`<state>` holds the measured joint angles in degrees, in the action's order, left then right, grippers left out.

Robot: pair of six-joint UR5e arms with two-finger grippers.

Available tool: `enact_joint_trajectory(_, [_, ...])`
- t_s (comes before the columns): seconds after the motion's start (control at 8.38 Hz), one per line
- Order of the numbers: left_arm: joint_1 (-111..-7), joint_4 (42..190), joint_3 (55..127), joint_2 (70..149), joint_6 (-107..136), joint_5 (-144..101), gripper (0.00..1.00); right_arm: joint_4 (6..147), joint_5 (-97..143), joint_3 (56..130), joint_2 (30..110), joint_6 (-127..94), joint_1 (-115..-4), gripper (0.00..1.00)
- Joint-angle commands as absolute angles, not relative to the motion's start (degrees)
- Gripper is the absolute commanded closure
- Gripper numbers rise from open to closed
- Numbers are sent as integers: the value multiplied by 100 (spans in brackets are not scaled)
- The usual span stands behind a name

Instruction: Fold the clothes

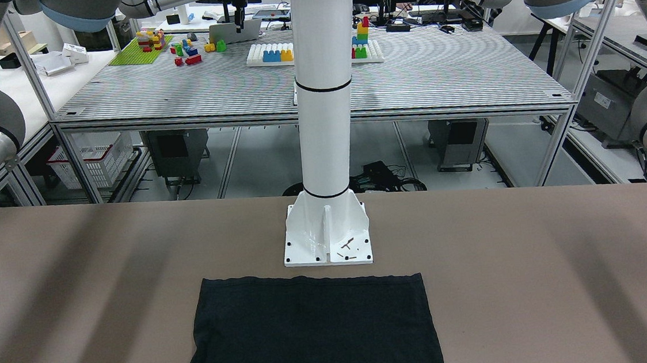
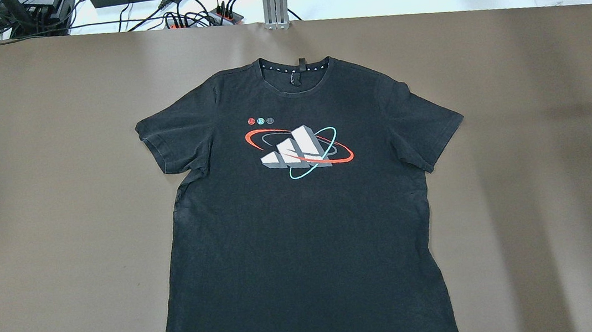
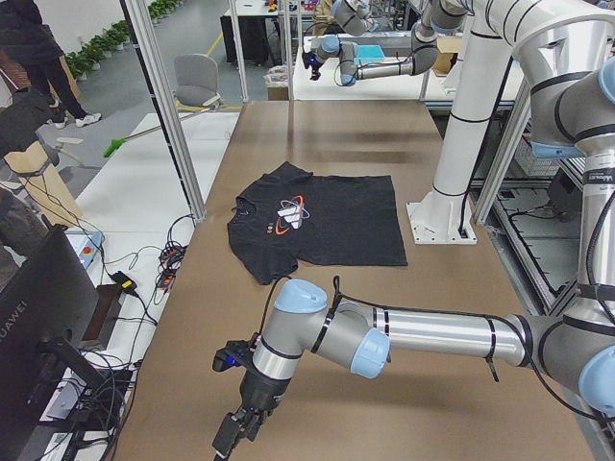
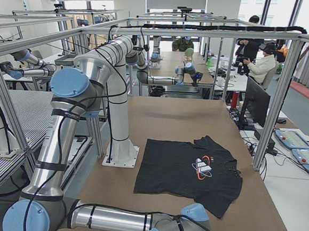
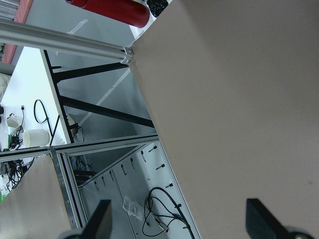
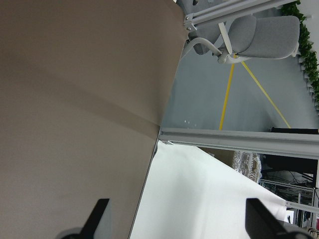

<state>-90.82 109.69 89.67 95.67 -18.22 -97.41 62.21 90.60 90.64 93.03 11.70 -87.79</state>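
The shirt lay flat on the bench, collar at 12 o'clock, spread for folding. Left claw and right claw hung released, empty, probably parked clear of it.

I can read only "HUAWEI", on the back of the dark monitor off the worktop on the collar side of the black T-shirt, whose chest bears a three-bar logo ringed in red and teal.
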Motion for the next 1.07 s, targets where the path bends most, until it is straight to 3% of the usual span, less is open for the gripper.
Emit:
enact_joint_trajectory(0.0, [-9097, 11021, 8974, 9554, -1828, -9729, 6, 6214, 9062, 9070, 9299, 1169, -8780, 6])
enact_joint_trajectory(0.95, [-9061, 11109, 8938, 9483, -1916, -9193, 6, 5915, 8965, 9018, 9290, 1169, -8771, 6])
